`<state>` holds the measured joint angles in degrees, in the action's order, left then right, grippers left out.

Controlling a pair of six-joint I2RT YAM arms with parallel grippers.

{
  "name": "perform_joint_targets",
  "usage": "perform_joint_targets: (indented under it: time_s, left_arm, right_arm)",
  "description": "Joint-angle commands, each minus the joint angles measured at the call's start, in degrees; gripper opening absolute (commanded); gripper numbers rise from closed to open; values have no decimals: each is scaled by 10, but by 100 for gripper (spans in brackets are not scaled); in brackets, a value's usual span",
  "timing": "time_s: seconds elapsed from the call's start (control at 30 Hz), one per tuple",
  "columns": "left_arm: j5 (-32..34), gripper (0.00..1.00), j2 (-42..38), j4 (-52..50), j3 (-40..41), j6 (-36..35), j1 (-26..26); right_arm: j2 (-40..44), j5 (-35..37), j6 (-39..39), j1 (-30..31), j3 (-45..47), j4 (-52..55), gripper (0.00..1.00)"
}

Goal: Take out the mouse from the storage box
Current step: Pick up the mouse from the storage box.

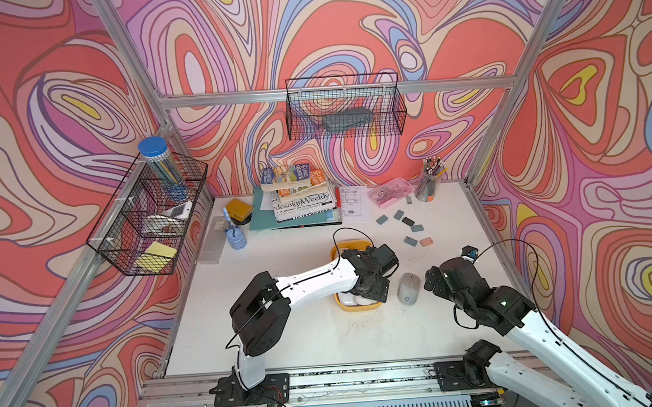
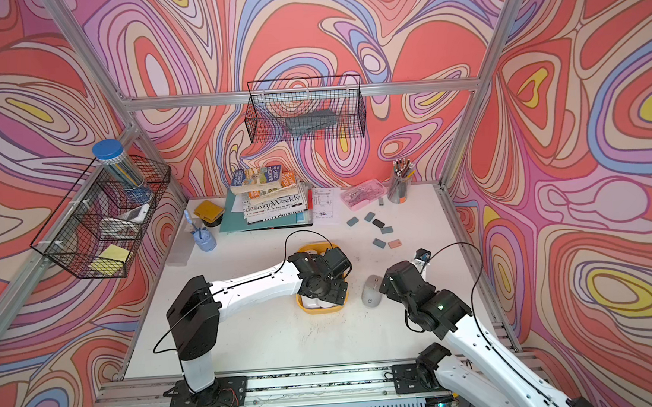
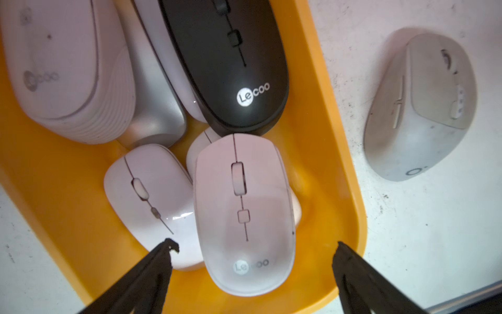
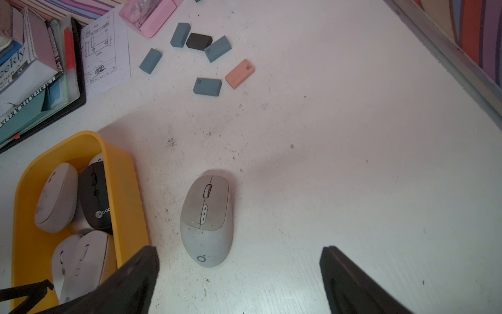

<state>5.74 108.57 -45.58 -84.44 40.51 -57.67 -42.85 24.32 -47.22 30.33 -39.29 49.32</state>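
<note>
Over the yellow storage box [image 3: 320,152], left gripper [image 3: 255,246] hangs jaws spread above a white Lecoo mouse [image 3: 244,206]. Same for the right gripper [image 4: 239,250], spread wide near the grey mouse [image 4: 206,220] on the table [image 4: 339,163] beside it.

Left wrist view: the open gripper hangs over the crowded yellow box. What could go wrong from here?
1. One finger of the left gripper overlaps the smaller white mouse, so closing could pinch it along with the white Lecoo mouse.
2. The other finger sits near the storage box wall and might snag it, dragging the box.
</note>
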Motion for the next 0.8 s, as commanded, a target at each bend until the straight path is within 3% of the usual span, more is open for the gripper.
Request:
perform_joint_targets:
  time_s: [0.0, 0.33, 0.5, 0.77]
  left_arm:
    - [3, 99, 16, -23, -9, -5, 3]
    - [-7, 93, 49, -8, -5, -2, 3]
    - [0, 74, 37, 10, 13, 3, 3]
    - [15, 51, 24, 5, 9, -6, 3]
  right_arm:
    - [-5, 11, 9, -2, 7, -5, 95]
    - [0, 11, 8, -3, 7, -4, 94]
    - [2, 10, 7, -3, 8, -4, 94]
    - [6, 9, 5, -2, 10, -4, 93]
